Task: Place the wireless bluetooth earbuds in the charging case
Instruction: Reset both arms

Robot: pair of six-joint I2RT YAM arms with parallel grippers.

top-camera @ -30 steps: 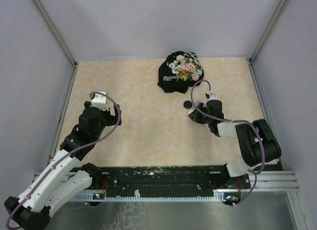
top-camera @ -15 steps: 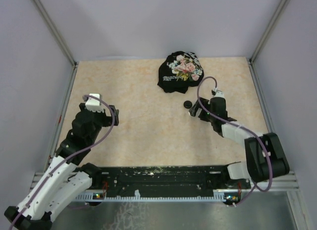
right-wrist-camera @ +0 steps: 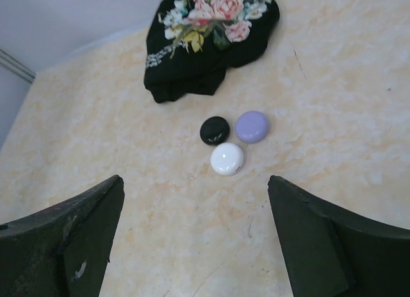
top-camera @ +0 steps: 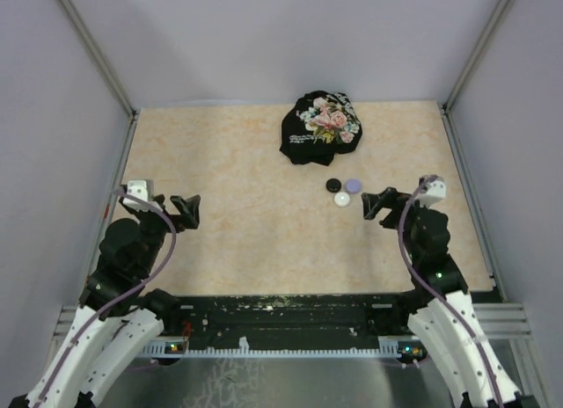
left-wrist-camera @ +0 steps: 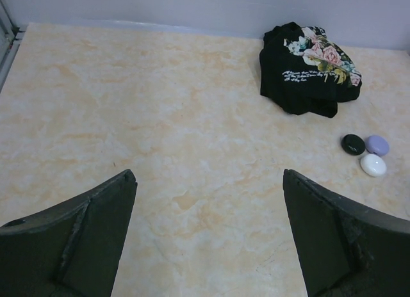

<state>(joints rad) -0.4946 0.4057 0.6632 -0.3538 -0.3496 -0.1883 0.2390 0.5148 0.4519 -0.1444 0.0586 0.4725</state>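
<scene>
Now spread wide and holding nothing: right pincer. Likewise left pincer, fingers far apart, nothing between them.

Just ahead of the right pincer, a little toward its right finger, resting on the table: three small round charging cases in a tight cluster, lids shut. Nearest, white case; behind it to the left, black case; behind it to the right, lavender case. Same cluster well off to the far right of the left pincer. No loose earbuds visible anywhere; possibly shut inside the cases, but cannot tell. Farther ahead, beyond the cluster, crumpled black floral cloth.

Handling, as a judgement: light, hard, glossy domed shells, likely to slip out of a pinch from above. Best taken across the widest part, low near the seam. Little room for a finger inside the cluster; easiest approach on the white case. Earbuds probably tiny, smooth, easily dropped.

Writing: faint pale mark on the black case, unreadable; white script on the cloth beside the flowers, too small to read. No brand legible.
</scene>
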